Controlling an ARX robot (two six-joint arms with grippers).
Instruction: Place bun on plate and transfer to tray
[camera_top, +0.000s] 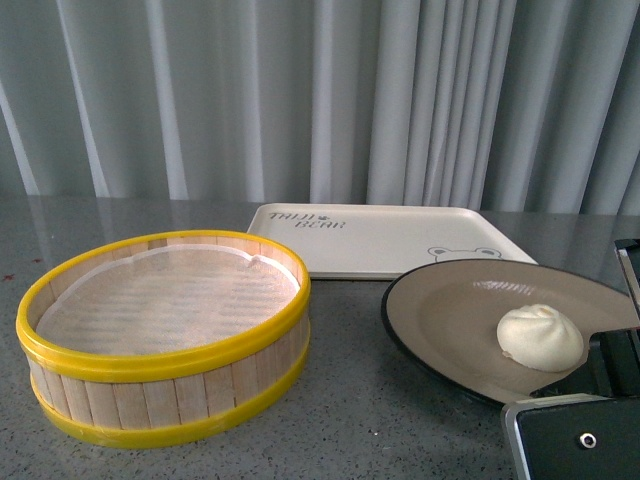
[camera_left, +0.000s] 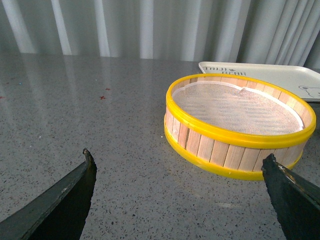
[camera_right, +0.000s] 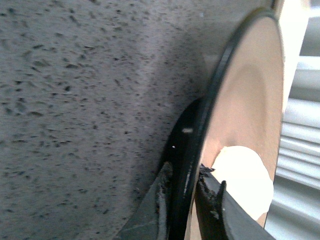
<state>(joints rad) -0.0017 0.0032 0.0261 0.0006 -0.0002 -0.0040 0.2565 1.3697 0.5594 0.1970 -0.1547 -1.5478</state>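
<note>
Grey speckled stone desk (camera_top: 360, 410) with a polished, faintly reflective top. A round wooden steamer basket (camera_top: 170, 385) with yellow hoops stands flat on its left part. A cream tray (camera_top: 390, 245) lies flat behind it, towards the right and near the desk's far edge. A plate (camera_top: 450, 310) sits tilted at the right; whether its low edge touches the desk cannot be told. A few small red specks (camera_left: 105, 90) mark the bare surface left of the basket.

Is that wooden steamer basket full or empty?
Empty: only a white liner shows inside the steamer basket; the bun sits on the plate.
</note>
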